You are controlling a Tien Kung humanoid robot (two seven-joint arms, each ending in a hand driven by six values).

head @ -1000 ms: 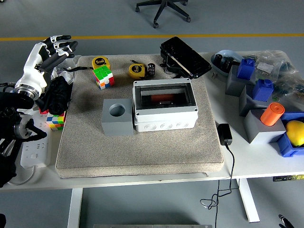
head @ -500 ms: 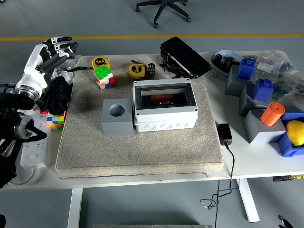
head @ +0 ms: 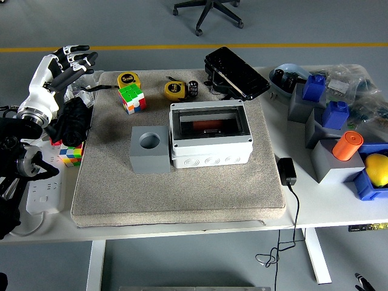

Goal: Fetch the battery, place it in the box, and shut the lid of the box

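The battery (head: 193,88), a small dark cylinder, stands on the grey mat behind the white box (head: 210,151), next to a yellow tape measure (head: 174,90). The box sits mid-mat; an orange thing shows in its dark top opening (head: 208,126). I cannot tell whether a clear lid covers it. A glossy black panel (head: 236,73) lies tilted behind the box. My left hand (head: 68,62), white with fingers spread, is raised at the table's far left, well away from the battery and holding nothing.
A grey block with a round hole (head: 149,149) stands left of the box. Another tape measure (head: 128,79) and two colour cubes (head: 132,97) (head: 70,154) lie at left. Grey and blue blocks, an orange cylinder (head: 347,145) and a charger (head: 286,171) crowd the right.
My left hand has stayed where it was, fingers still spread. Nothing on the mat has moved.
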